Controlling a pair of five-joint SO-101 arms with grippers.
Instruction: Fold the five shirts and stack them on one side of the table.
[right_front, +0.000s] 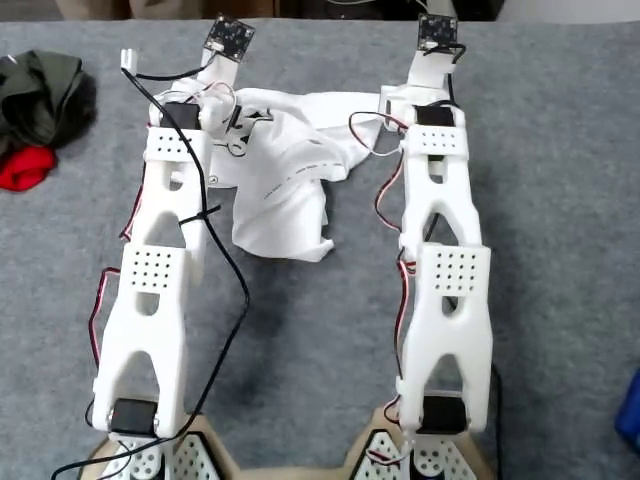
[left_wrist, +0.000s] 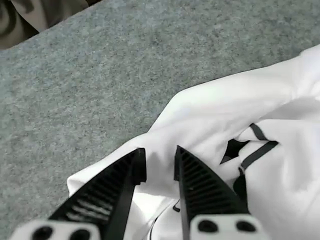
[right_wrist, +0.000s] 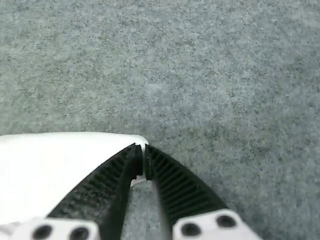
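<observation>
— Where is the white shirt (right_front: 285, 180) found?

— It is seen rumpled on the grey worktop (right_front: 560, 150), between the two arms and toward the far edge.

— How is it held?

— One corner is pinched between the closed tips of the right hand (right_wrist: 141, 155). The left hand (left_wrist: 159, 165) is set over the opposite edge, near a black printed mark. No cloth is clamped there yet.

— What else is seen?

— A bundle of dark green and red clothes (right_front: 40, 100) is heaped at the far left corner, well apart from the white shirt. Something blue (right_front: 630, 410) is cut off at the near right edge.
</observation>
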